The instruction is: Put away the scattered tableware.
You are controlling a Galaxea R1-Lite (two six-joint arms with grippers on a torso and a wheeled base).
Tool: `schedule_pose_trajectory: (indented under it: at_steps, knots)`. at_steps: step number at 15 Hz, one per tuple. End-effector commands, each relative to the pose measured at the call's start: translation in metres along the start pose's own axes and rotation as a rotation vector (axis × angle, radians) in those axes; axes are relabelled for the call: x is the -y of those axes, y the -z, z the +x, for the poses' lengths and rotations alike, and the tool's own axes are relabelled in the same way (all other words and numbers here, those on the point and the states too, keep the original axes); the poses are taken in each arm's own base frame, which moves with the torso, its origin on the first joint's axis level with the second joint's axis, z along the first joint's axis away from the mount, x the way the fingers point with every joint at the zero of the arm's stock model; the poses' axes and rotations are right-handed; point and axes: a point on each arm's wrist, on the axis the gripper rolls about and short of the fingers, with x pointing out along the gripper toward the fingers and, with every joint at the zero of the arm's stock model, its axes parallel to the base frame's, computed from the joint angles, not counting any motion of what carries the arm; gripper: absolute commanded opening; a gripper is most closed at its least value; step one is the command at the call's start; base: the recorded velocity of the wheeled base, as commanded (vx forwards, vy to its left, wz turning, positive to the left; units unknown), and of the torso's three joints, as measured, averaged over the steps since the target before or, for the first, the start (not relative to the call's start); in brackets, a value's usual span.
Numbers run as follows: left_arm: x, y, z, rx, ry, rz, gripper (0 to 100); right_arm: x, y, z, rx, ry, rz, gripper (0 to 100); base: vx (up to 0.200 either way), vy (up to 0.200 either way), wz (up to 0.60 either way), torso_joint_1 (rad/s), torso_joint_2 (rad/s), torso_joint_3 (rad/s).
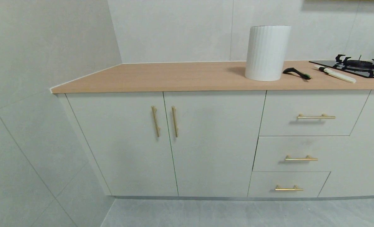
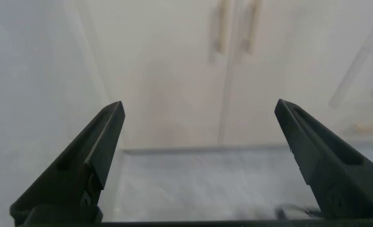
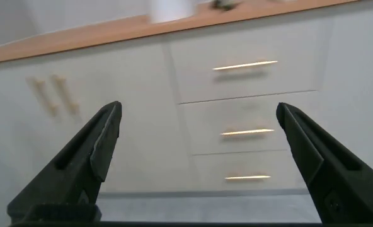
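On the wooden countertop [image 1: 174, 75], toward its right end, a white ribbed holder [image 1: 267, 53] stands upright; just beside it on the right lies a small black-handled utensil [image 1: 295, 72], possibly a peeler, though it is too small to be sure; near that, a white-handled knife [image 1: 335, 74] lies at an angle by the front edge of the black gas hob [image 1: 362, 64]; below the worktop are two cabinet doors [image 1: 123, 142] with gold handles and a stack of three drawers [image 1: 303, 148]; the left gripper [image 2: 199, 106] hangs before the doors, jaws spread wide and empty; the right gripper [image 3: 198, 107] faces the drawers, its jaws likewise spread with nothing between them.
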Motion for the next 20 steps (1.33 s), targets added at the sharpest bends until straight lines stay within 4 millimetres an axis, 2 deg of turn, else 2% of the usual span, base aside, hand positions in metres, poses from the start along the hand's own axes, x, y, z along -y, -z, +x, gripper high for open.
schedule_pose_trajectory:
  at_steps: [1,4,5,7,8,9,10,14,17,20]
  knots:
    - [-0.002,0.01,-0.015,0.077,-0.111,-0.011,100,0.0,0.005,-0.019,0.095,0.107,-0.003,100,0.0,0.0,0.0,0.0,0.0,0.0]
    - [0.002,0.015,-0.022,0.11,-0.196,-0.008,100,-0.002,0.023,-0.031,0.107,0.143,-0.024,100,0.0,0.0,0.0,0.0,0.0,0.0]
    - [0.004,0.033,-0.02,0.09,-0.194,0.039,100,0.001,0.037,-0.025,0.065,0.193,-0.022,100,0.0,0.0,0.0,0.0,0.0,0.0]
    - [0.004,0.046,-0.013,0.053,-0.2,0.046,100,0.003,0.049,-0.02,0.028,0.221,-0.029,100,0.0,0.0,0.0,0.0,0.0,0.0]
    - [0.005,0.06,-0.005,0.028,-0.197,0.056,100,0.007,0.082,-0.009,-0.08,0.234,-0.09,100,0.0,0.0,0.0,0.0,0.0,0.0]
    - [0.005,0.07,0.0,0.008,-0.179,0.068,100,0.009,0.097,-0.004,-0.092,0.228,-0.137,100,0.0,0.0,0.0,0.0,0.0,0.0]
    - [0.006,0.075,0.003,0.025,-0.142,0.063,100,0.008,0.098,-0.001,-0.034,0.211,-0.138,100,0.0,0.0,0.0,0.0,0.0,0.0]
    - [0.009,0.077,0.005,0.057,-0.007,0.043,100,0.005,0.101,-0.001,-0.068,0.056,-0.15,100,0.0,0.0,0.0,0.0,0.0,0.0]
    - [0.01,0.081,0.005,0.022,0.028,0.042,100,0.004,0.107,-0.001,-0.135,-0.011,-0.153,100,0.0,0.0,0.0,0.0,0.0,0.0]
    - [0.01,0.081,0.005,0.024,0.029,0.026,100,0.004,0.106,-0.001,-0.12,-0.016,-0.148,100,0.0,0.0,0.0,0.0,0.0,0.0]
